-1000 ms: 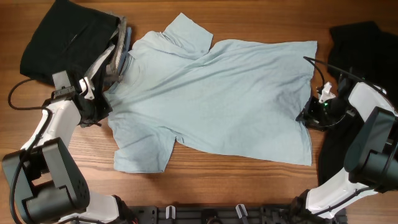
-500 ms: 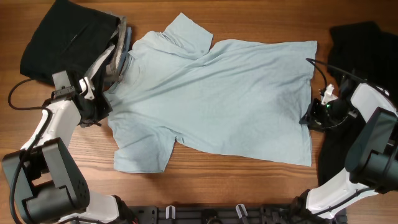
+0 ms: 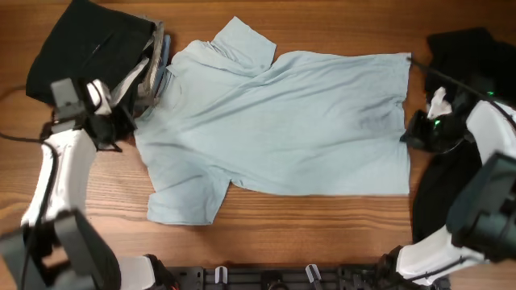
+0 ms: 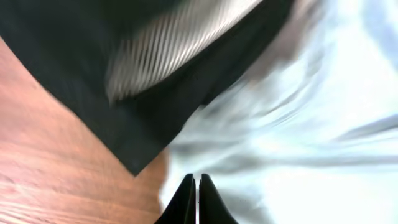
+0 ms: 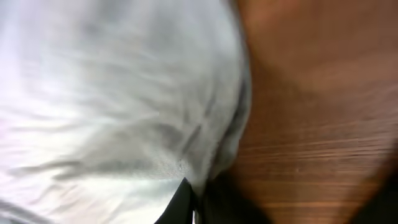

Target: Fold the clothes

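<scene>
1. the right gripper holds the shirt [image 3: 282, 121], which lies spread flat across the middle of the desk [image 3: 322, 242], collar to the left. the left gripper [image 3: 129, 125] is pinched closed at the collar-side edge. the right gripper [image 3: 411, 135] is pinched closed on the hem, with fabric bunched into its tips.
2. risk: the right pinch looks shallow, right at the edge. thin, smooth cloth could slip out if the right arm pulls too hard, and the shirt would land crooked.
3. risk: the left gripper sits just beside the dark stack [image 3: 89, 48]. a sweep could snag its striped grey layer [image 3: 147, 76] and drag it along.
4. risk: the right arm lies over the black garment [image 3: 476, 52], so a lift may catch it.
5. risk: an uneven lift would skew the fold. the near sleeve [image 3: 185, 205] lies loose and may tuck under.
6. materials: the shirt is light blue, soft, thin and faintly creased, broad and roughly rectangular with short sleeves. the stack is black and grey, thicker, folded. the desk is hard, smooth wood grain. both wrist views are blurred.
</scene>
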